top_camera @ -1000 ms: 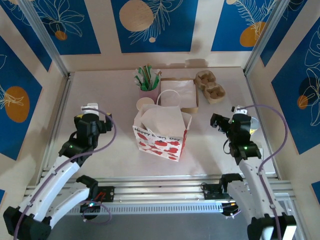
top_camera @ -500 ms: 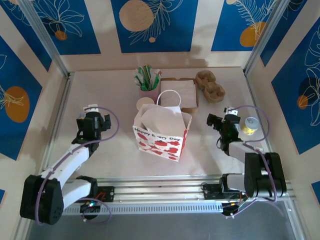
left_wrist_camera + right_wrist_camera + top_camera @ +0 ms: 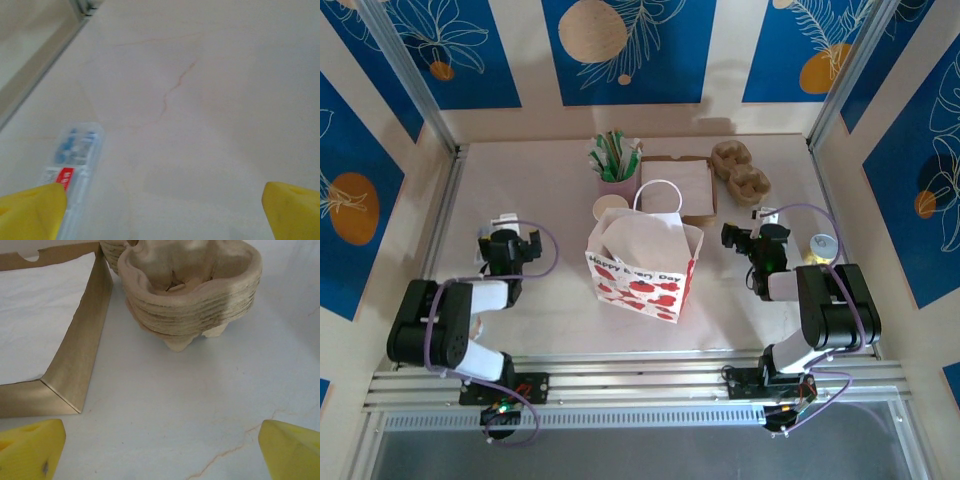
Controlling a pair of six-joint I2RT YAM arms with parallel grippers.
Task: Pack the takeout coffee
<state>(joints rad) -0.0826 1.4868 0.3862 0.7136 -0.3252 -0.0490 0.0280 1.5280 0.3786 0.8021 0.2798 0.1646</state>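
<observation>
- Left tool (image 3: pixel 160 215) gapes wide, empty, over the desk (image 3: pixel 215 75); what looks like a clear packet (image 3: pixel 75 160) lies beside it.
- Right tool (image 3: pixel 160 450) gapes wide, empty, facing stacked cup carriers (image 3: pixel 190 295).

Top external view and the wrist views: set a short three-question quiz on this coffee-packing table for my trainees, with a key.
1. True or false: the right gripper is open.
2. What stands just right of the napkin box? A) stacked pulp cup carriers B) a kettle C) a plate
3. Fill the gap: the gift bag stands ___ the left gripper and the right gripper.
Key: 1 true; 2 A; 3 between.
</observation>
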